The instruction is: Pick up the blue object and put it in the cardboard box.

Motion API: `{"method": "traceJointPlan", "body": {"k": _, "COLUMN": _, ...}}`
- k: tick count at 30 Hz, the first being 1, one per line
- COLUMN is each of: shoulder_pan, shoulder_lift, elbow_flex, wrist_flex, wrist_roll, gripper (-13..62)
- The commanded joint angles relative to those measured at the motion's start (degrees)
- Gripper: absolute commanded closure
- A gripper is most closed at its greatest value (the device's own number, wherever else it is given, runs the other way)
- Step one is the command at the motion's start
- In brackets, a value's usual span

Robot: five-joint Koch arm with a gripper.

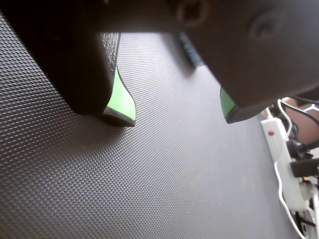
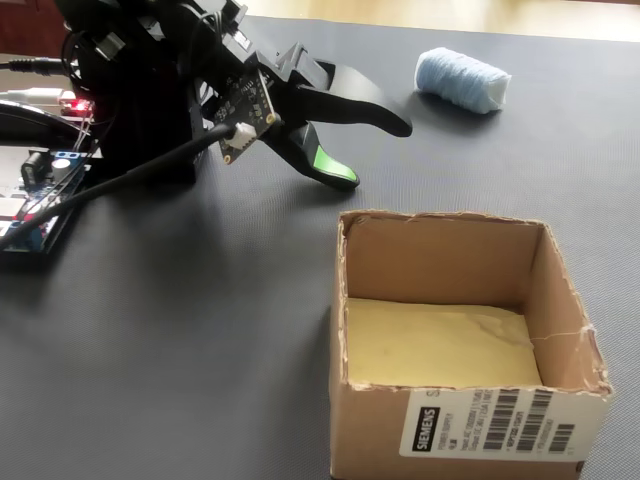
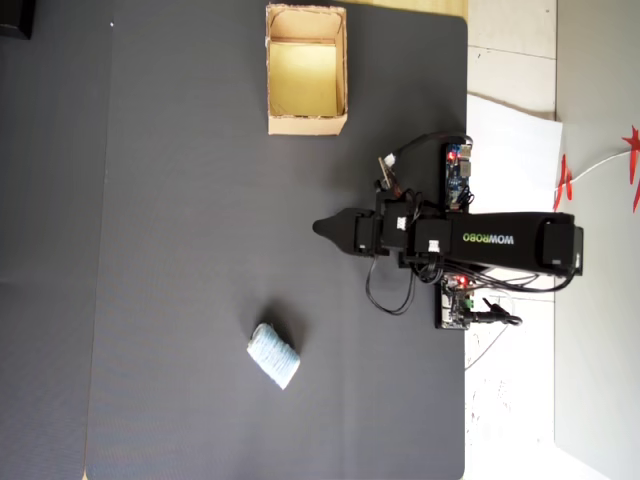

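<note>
Lying on its side on the mat (image 3: 200, 150), well apart from the box (image 3: 306, 124) and from the gripper (image 2: 378, 152), whose jaws stand apart and empty. Looks light, soft and squashy, this roll (image 2: 462, 79), with a ribbed, grippy surface; probably best pinched across the middle of its round body, gently, since ends may crush or slip
</note>
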Motion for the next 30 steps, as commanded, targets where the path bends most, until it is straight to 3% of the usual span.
{"method": "traceJointPlan", "body": {"k": 1, "shoulder_pan": -0.26, "shoulder_lift": 5.10, "elbow_flex": 2.29, "wrist_flex": 6.15, "wrist_roll": 0.97, "gripper": 15.4}}
{"method": "traceJointPlan", "body": {"k": 24, "shoulder_pan": -1.32, "shoulder_lift": 5.01, "elbow_flex": 2.29, "wrist_flex": 5.71, "wrist_roll": 1.67, "gripper": 15.5}}
{"method": "traceJointPlan", "body": {"k": 30, "shoulder_pan": -8.26, "shoulder_lift": 5.10, "elbow_flex": 2.29, "wrist_flex": 3.60, "wrist_roll": 1.93, "gripper": 15.5}}
